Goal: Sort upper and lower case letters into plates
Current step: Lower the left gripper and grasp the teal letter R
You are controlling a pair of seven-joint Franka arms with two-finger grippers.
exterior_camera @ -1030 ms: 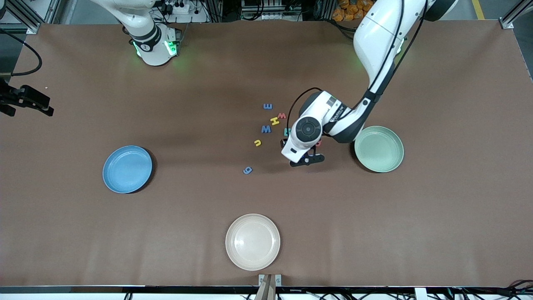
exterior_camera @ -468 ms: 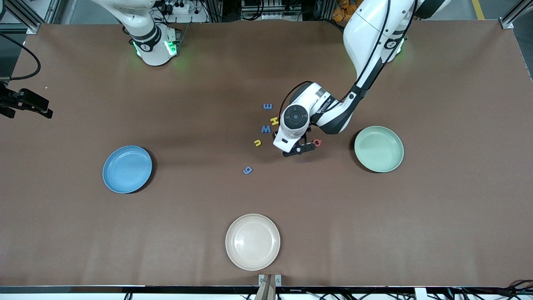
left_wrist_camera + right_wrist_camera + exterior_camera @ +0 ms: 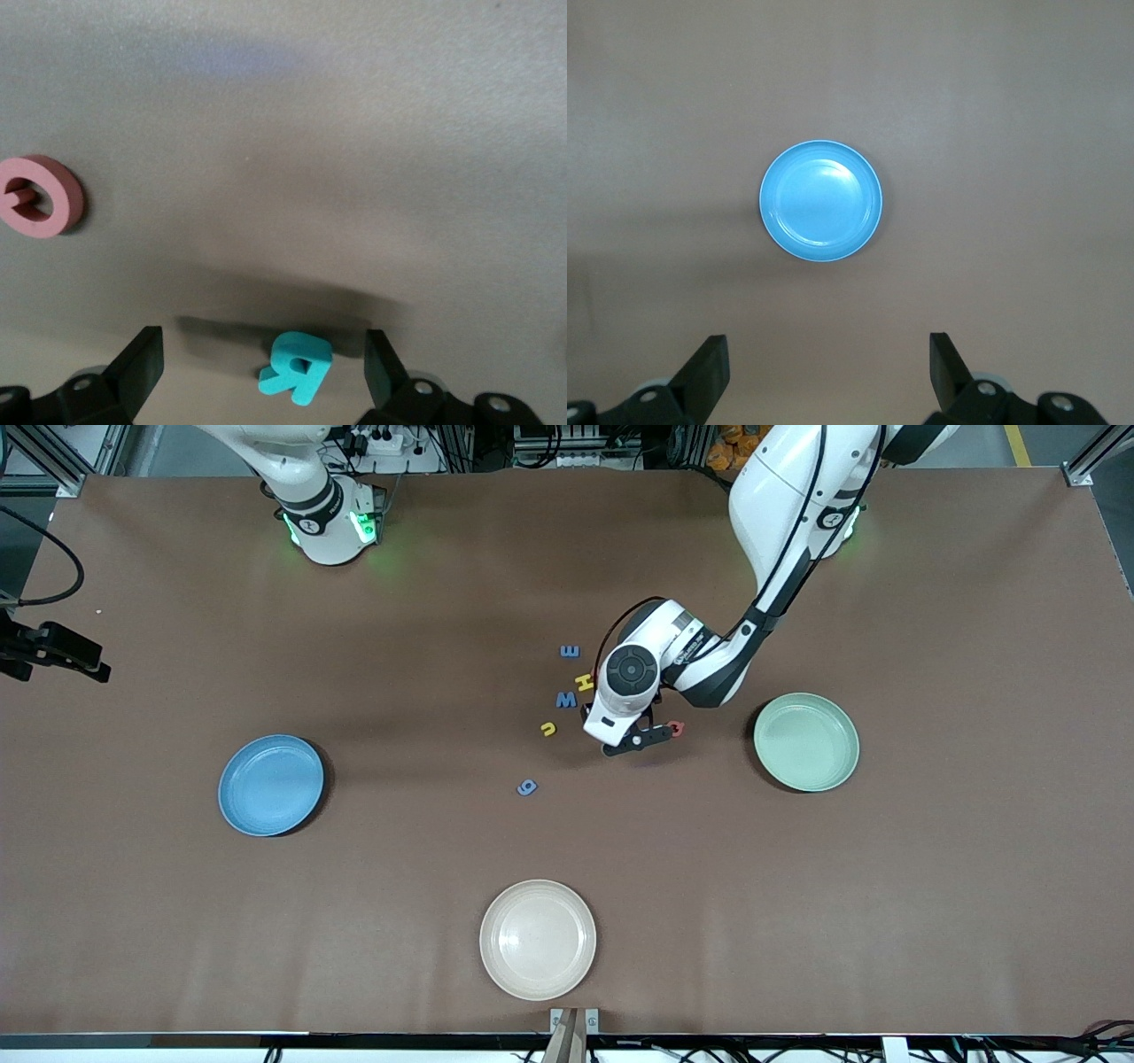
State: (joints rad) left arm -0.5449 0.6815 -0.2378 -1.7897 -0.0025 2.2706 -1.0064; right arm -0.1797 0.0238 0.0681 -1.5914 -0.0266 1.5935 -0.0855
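We see the right gripper (image 3: 824,376) held high over the blue plate (image 3: 271,785), jaws spread wide with nothing between them; that arm waits at the right arm's end of the table. The blue plate holds nothing. Nearer the front camera, toward the table's middle, the cream-white plate (image 3: 538,939) is likewise bare.

In the middle we find the loose letters: a blue E (image 3: 570,651), a yellow H (image 3: 584,683), a blue W (image 3: 565,700), a yellow u (image 3: 548,729) and, nearer the camera, a blue g (image 3: 527,786).

The left gripper (image 3: 261,376) is low over the table just beside these, jaws wide apart. In its wrist view the teal R (image 3: 296,367) lies flat on the table between the two fingers (image 3: 137,367), touching neither. A red letter (image 3: 677,729) lies near, outside the jaws, toward the mint green plate (image 3: 806,741), which also holds nothing.
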